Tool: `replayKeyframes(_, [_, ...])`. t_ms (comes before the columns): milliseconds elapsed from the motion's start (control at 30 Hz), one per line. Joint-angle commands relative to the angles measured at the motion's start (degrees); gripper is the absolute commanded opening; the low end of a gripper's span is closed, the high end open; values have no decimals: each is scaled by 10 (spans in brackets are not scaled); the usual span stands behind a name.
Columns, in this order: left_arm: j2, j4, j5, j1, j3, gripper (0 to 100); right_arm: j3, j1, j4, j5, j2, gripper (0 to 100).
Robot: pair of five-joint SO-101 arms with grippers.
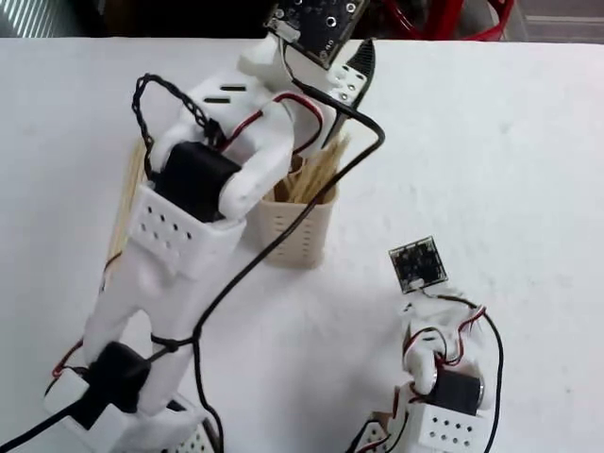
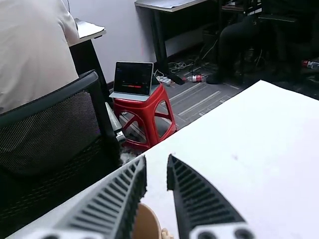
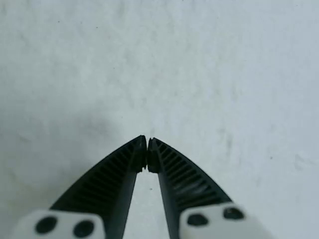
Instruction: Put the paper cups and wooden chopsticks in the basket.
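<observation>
The basket (image 1: 300,231) stands on the white worktop (image 1: 510,170), near the middle. A bunch of wooden chopsticks (image 1: 319,168) stands up in it, leaning to one side. I think they lean because the sticks are long and the basket is short. The left arm (image 1: 179,236) stretches right over the basket, so its end hangs past the far side. The left hand (image 2: 155,168) is a little spread, with a thin gap between its black fingers (image 2: 199,199) and nothing in the gap, so it looks like a hand that carries nothing. Just under it peeks a brown rim (image 2: 147,224). It may be a paper cup, but I cannot tell for sure. More thin sticks (image 1: 123,203) lie on the worktop beside the left arm, outside the basket, so the job looks not yet done. The right arm (image 1: 439,392) sits low at the near edge, well apart from the basket. The right hand (image 3: 146,144) is pressed together, tip to tip, and holds nothing. It points down at bare worktop — a resting spot out of the other arm's way, I guess. The worktop is flat and white, with a few faint smudges. Past its edge is a room with a black mesh chair (image 2: 50,144), a red stool (image 2: 144,112) with a laptop (image 2: 132,79) on it, and a grey floor (image 2: 199,99) with cables.
</observation>
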Motion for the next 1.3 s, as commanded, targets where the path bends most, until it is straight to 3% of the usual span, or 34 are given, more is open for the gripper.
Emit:
replayKeyframes(0, [-7,1,4,3,-7,87,5,0,0,0,-7,18])
replayKeyframes(133, [-16,2,3,-35,-15,86,5,-2,0,0,-7,18])
replayKeyframes(267, [-38,24,7,-160,-17,86,5,-3,0,0,-7,18])
replayKeyframes(367, [-41,84,7,-269,4,86,5,-3,0,0,-7,18])
replayKeyframes(500, [-38,103,4,-383,144,90,5,0,0,0,-5,18])
replayKeyframes(600, [-38,27,-4,-422,324,90,5,0,0,0,-5,18])
replayKeyframes(733, [-38,-171,-60,-437,554,91,5,0,0,0,-5,18])
replayKeyframes(833, [-36,-282,-71,-444,651,115,5,0,0,0,-5,18])
replayKeyframes(1000, [68,-283,-89,-480,613,150,5,-2,0,0,-5,18])
replayKeyframes(1267, [231,-160,-93,-483,442,150,5,-3,0,0,-5,18])
